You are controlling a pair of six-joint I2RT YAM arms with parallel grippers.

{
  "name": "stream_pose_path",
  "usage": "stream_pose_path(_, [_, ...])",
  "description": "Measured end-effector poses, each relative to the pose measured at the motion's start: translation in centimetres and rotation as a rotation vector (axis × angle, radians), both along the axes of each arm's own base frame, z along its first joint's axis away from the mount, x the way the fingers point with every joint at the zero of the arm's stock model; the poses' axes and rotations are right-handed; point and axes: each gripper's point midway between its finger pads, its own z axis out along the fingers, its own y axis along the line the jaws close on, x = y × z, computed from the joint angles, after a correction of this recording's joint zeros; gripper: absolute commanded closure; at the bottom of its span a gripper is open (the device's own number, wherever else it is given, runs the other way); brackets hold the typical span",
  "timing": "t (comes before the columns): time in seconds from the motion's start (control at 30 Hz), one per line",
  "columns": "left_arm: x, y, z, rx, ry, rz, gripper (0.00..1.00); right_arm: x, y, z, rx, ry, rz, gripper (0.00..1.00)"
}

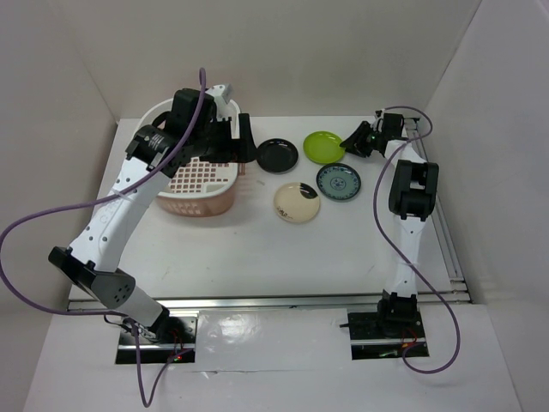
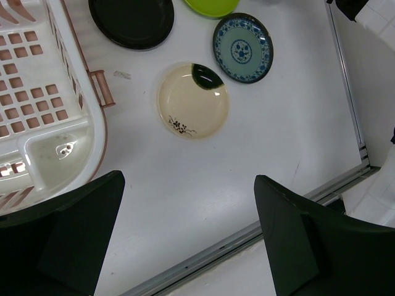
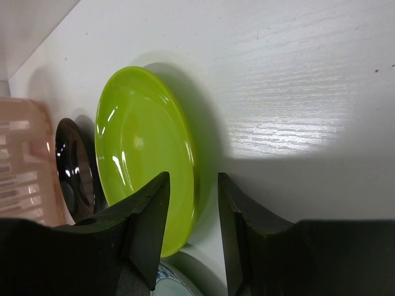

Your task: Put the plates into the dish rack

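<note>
Four plates lie on the white table right of the pink dish rack [image 1: 199, 178]: black [image 1: 278, 154], lime green [image 1: 323, 147], blue patterned [image 1: 339, 182] and cream [image 1: 297, 202]. My left gripper [image 1: 246, 148] hovers open and empty at the rack's right edge; its wrist view shows its wide jaws [image 2: 188, 179] above bare table, with the cream plate [image 2: 193, 100], blue plate [image 2: 242, 47], black plate [image 2: 131, 21] and rack [image 2: 37, 92] beyond. My right gripper [image 1: 347, 144] is partly open at the green plate's right edge; its jaws [image 3: 192, 179] straddle the green plate's [image 3: 142, 148] rim and are closing on it.
The rack holds no plates. White walls stand close behind and at both sides. A metal rail [image 1: 442, 223] runs along the table's right edge and another [image 2: 247, 237] along the front. The black plate [image 3: 73, 172] and rack [image 3: 21, 154] lie beyond the green one.
</note>
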Motion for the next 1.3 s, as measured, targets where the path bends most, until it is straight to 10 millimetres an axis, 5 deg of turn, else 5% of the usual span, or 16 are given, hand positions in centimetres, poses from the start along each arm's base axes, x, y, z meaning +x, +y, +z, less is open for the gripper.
stream_pose_path(0.37, [0.0, 0.0, 0.0, 0.001, 0.001, 0.000, 0.00, 0.5, 0.2, -0.2, 0.036, 0.004, -0.003, 0.58])
stream_pose_path(0.67, [0.0, 0.0, 0.0, 0.001, 0.000, 0.001, 0.00, 0.4, 0.5, -0.7, 0.053, 0.011, 0.009, 0.73])
stream_pose_path(0.83, [0.0, 0.0, 0.0, 0.002, 0.000, 0.002, 0.00, 0.3, 0.7, -1.0, 0.061, 0.019, 0.007, 1.00])
stream_pose_path(1.3, [0.8, -0.3, -1.2, 0.016, 0.023, 0.005, 0.00, -0.4, 0.4, -0.6, 0.299, 0.051, -0.187, 1.00])
